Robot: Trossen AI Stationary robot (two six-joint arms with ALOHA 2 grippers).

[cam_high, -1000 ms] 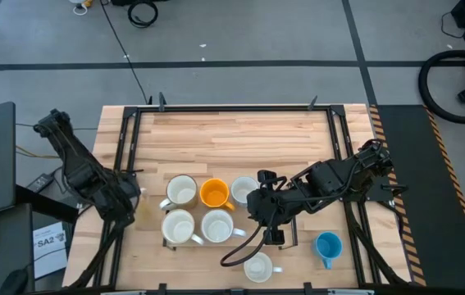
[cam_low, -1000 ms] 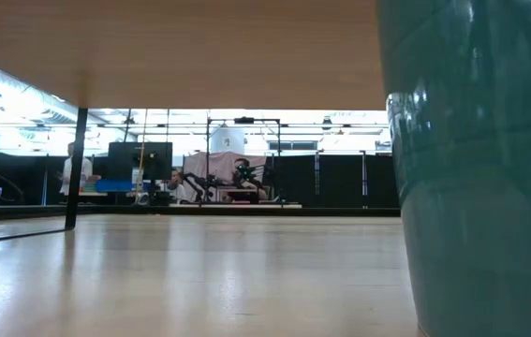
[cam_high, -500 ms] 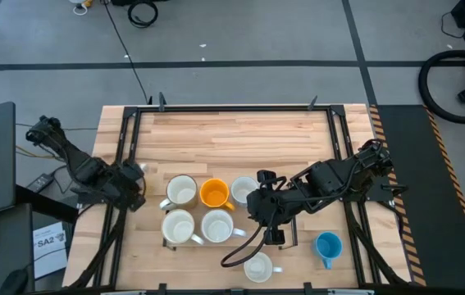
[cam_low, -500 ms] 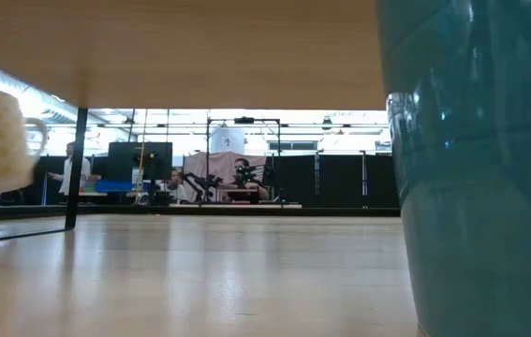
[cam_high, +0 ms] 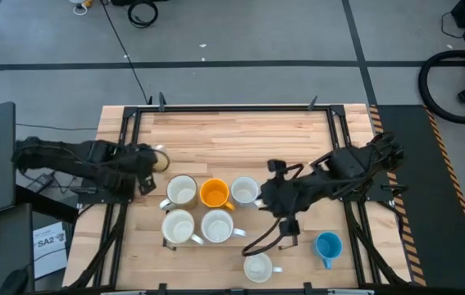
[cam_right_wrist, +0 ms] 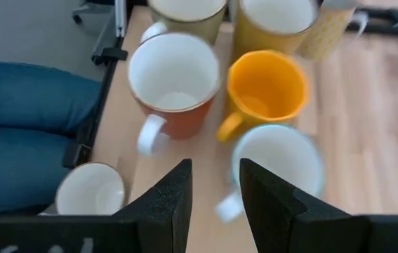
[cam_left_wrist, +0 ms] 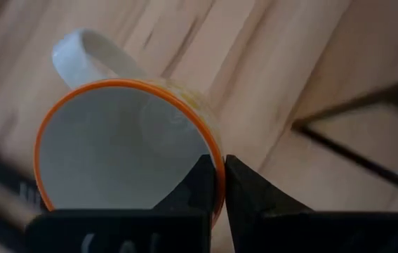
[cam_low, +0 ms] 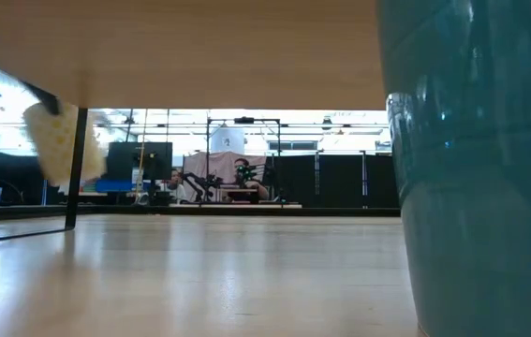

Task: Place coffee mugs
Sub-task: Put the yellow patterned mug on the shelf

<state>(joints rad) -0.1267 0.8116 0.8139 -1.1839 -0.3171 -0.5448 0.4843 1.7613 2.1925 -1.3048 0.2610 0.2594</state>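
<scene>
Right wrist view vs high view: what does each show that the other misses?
Right wrist only: a person's jeans-clad legs beside the table, and the reddish-brown outside of one mug. High only: the blue mug standing apart from the cluster, and a black cable coil on the floor. Both: the orange mug in the cluster, and the yellow patterned mug pinched by the left gripper; the right gripper is open.

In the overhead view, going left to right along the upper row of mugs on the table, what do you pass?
Left gripper holding a mug above the row → cream mug → orange mug → white mug → right gripper.
</scene>
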